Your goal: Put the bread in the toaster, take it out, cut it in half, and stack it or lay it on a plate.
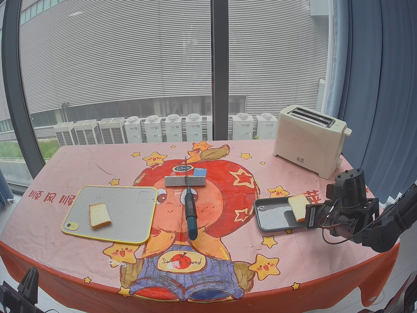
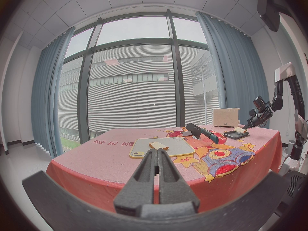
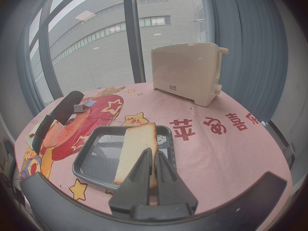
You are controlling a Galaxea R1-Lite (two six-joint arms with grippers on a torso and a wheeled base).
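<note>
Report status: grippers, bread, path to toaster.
Right gripper shut on bread slice at the tray. Left gripper shut, empty, short of the table edge. Second slice on cutting board. Nothing stands between tray and toaster.

Right arm (image 1: 391, 227), black w/ loose cabling, extends in over the right edge of the pink-clothed counter (image 1: 304, 257), its bulky wrist (image 1: 349, 188) held just above the surface. The black two-finger right gripper (image 3: 153, 154) is clamped on the near edge of a pale slice of bread (image 3: 136, 148), fingers (image 3: 141, 167) nearly together w/ the slice btwn them. The matching black left gripper (image 2: 157, 153) sits low off the counter's front-left corner, pointing across it, fingers pressed flat together, holding nothing.
</note>
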